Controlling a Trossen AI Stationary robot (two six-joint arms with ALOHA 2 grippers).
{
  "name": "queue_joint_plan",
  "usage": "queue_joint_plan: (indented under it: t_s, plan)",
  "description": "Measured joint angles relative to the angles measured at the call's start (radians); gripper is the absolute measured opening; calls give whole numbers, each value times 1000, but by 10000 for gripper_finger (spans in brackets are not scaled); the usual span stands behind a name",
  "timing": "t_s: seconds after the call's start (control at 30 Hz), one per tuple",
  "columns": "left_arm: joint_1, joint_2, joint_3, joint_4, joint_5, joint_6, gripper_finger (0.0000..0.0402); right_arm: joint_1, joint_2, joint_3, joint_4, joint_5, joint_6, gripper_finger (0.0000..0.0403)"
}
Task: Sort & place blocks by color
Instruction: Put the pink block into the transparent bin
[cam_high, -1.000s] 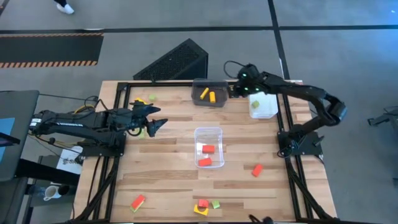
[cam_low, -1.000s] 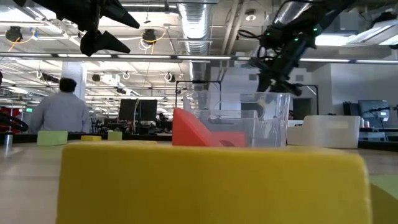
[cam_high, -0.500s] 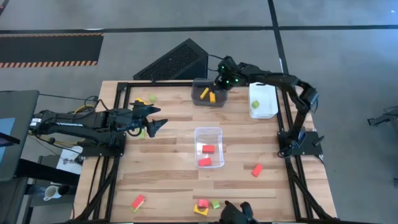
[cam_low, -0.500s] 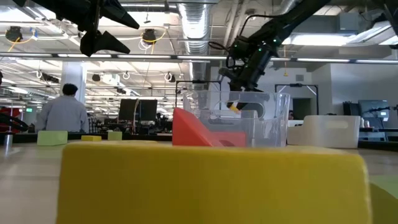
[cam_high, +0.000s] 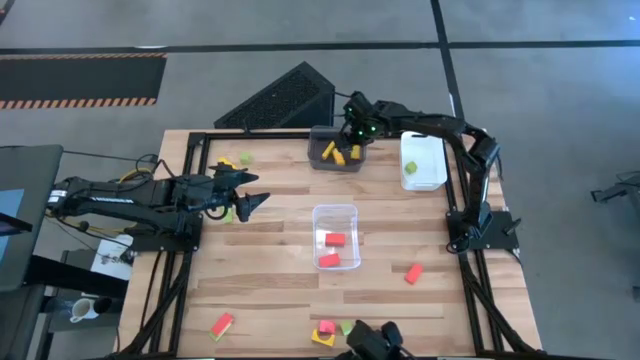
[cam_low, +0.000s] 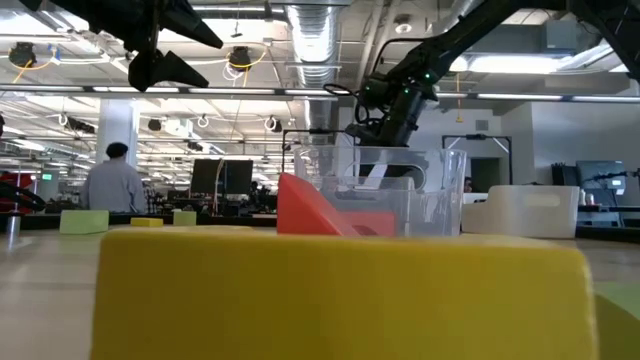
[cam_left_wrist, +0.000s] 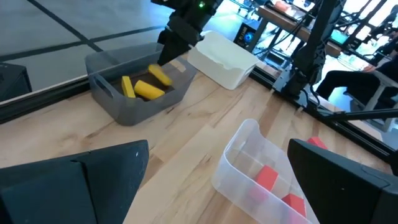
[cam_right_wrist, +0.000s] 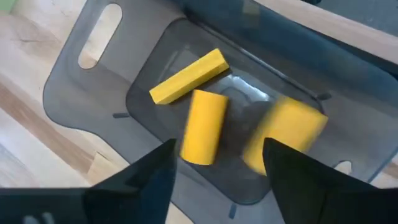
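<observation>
you have three yellow blocks (cam_right_wrist: 204, 126) lying in the dark bin (cam_high: 336, 152) at the far edge of the tabletop (cam_high: 270, 260): a thin bar, a cylinder and a chunkier piece that shows blurred in the right wrist view. your right pincer (cam_high: 352, 113) hangs directly over that bin with its fingers (cam_right_wrist: 140, 182) spread wide and nothing between them. just beside the dark bin, the white bin (cam_high: 423, 160) holds one light green block (cam_high: 410, 170). in the middle of the tabletop the clear bin (cam_high: 335, 236) holds two red blocks (cam_high: 334, 240). loose pieces are scattered around: a red block (cam_high: 412, 272) to the right of the clear bin, a red and green piece (cam_high: 221, 323) near the front left corner, a small cluster of red, yellow and green blocks (cam_high: 331, 331) at the front edge, and a yellow and a green block (cam_high: 236, 159) near the far left corner. your left pincer (cam_high: 245, 190) waits over the left side of the tabletop, held well above the surface, its fingers (cam_left_wrist: 348, 180) standing wide apart and empty. in the low view a person (cam_low: 116, 183) stands far back in the room.
</observation>
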Motion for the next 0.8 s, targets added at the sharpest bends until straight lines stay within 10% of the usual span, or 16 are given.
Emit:
queue_joint_plan:
  t_s: [0.37, 0.8]
  plan:
    - [0, 1, 0, -13, 54, 3, 366, 51, -176, 0, -120, 10, -63, 275]
    - [-61, 376, 39, 129, 293, 94, 366, 541, -571, -236, -178, 165, 110, 275]
